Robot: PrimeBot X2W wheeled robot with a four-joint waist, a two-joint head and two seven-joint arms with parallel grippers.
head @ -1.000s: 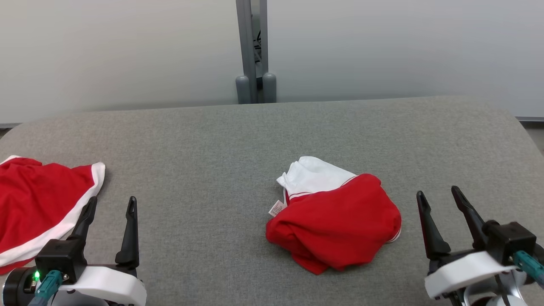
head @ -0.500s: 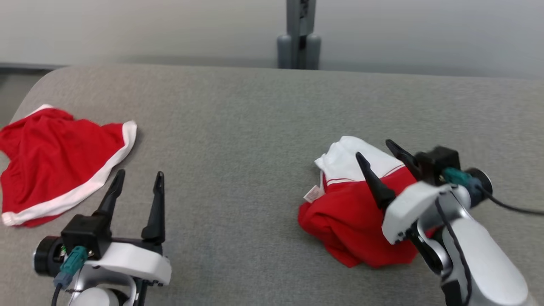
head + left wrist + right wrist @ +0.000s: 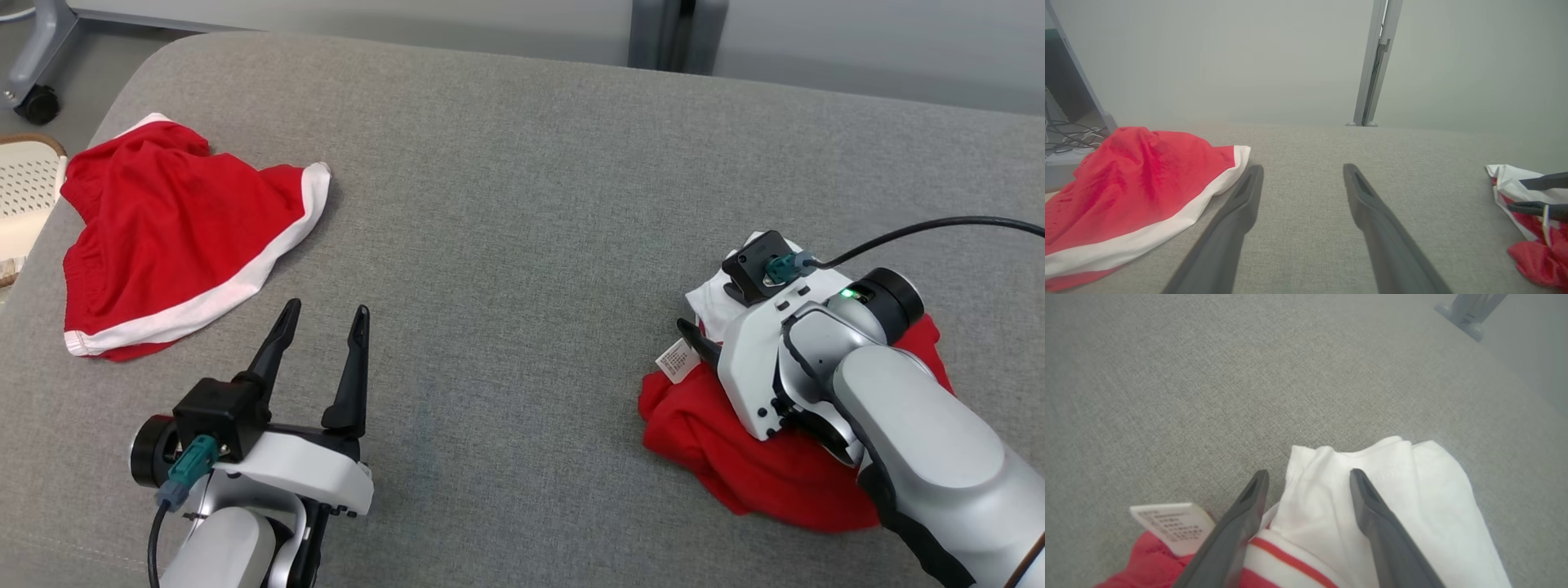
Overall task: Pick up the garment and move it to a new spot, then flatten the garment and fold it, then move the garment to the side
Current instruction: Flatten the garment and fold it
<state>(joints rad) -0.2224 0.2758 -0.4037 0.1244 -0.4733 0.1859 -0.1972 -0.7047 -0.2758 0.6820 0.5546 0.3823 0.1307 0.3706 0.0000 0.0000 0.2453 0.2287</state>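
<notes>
The garment (image 3: 694, 425), a crumpled red-and-white heap, lay on the grey tabletop (image 3: 506, 204). Its long axis ran from the white end, farthest from the robot, to the red bulk nearest it. The right gripper (image 3: 1308, 473) hung directly over that white end, pointing down and away along the axis. Its fingers (image 3: 1237, 522) were spread wide and pinched nothing, w/ the white fold lying between them and the care label (image 3: 1167, 526) just outside one of them. Whether the tips touched cloth — can't tell. The grab, I'd judge, turned on closing across that white edge, and the right arm was by far the nearer.

The left gripper (image 3: 326, 306) sat well off to the garment's left, fingers likewise spread and empty. It was right beside a second red piece (image 3: 180, 237), which lay flatter and farther left still.

Vs. a second before: the right gripper had stood beside the garment, off its right side and clear of it, and by this moment it was over the heap. The left gripper had come down a little. The whole head view had shifted — camera movement, not the garments'. Both pieces looked unmoved on the tabletop.
</notes>
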